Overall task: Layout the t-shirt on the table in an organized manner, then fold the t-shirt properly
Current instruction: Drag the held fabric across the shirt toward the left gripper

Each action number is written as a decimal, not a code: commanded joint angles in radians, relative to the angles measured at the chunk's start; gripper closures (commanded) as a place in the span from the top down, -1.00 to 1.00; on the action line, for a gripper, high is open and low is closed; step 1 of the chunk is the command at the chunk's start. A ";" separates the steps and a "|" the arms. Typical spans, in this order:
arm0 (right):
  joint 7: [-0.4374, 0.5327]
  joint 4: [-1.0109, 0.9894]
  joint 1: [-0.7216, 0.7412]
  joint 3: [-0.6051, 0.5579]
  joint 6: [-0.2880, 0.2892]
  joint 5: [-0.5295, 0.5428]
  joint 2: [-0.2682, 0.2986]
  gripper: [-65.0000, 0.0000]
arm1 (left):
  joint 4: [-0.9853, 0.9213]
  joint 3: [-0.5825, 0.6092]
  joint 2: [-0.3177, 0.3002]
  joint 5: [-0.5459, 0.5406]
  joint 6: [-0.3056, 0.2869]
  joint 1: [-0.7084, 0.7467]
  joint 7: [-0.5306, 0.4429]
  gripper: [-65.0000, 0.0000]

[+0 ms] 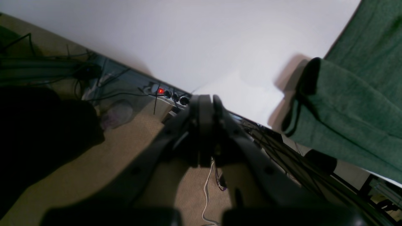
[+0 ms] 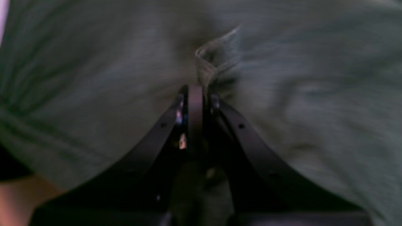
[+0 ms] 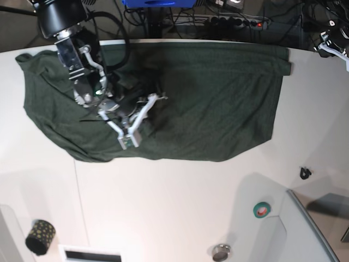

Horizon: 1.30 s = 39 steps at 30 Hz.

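Note:
The dark green t-shirt (image 3: 207, 103) lies spread across the far half of the white table (image 3: 174, 207), with wrinkles at its left side. My right gripper (image 3: 128, 141) is low over the shirt's left part. In the right wrist view it (image 2: 201, 91) is shut, with a small ridge of the t-shirt (image 2: 216, 53) pinched at the fingertips. My left gripper (image 1: 204, 101) is shut and holds nothing. It hangs past the table (image 1: 188, 40) edge above the floor, right of the t-shirt (image 1: 355, 103), whose rolled edge droops at the table rim.
A black dotted roll (image 3: 40, 236), a green tape ring (image 3: 262, 209), a small metal disc (image 3: 221, 252) and a small black piece (image 3: 305, 173) lie on the near table. A grey raised tray (image 3: 319, 229) fills the near right corner. Cables and a power strip (image 1: 169, 94) lie on the floor.

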 commanded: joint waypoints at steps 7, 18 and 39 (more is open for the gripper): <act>0.015 0.022 0.028 -0.249 0.005 0.007 -0.015 -1.00 | 0.017 -0.003 -0.040 -0.012 -0.009 0.007 -0.009 -1.00; 0.009 0.017 0.141 -0.486 0.002 0.004 -0.104 -1.00 | 0.022 -0.006 -0.055 -0.009 -0.009 0.012 -0.009 -1.00; 0.014 -0.059 0.207 -0.622 0.005 0.003 -0.199 -1.00 | 0.026 -0.003 -0.066 -0.009 -0.009 0.025 -0.009 -1.00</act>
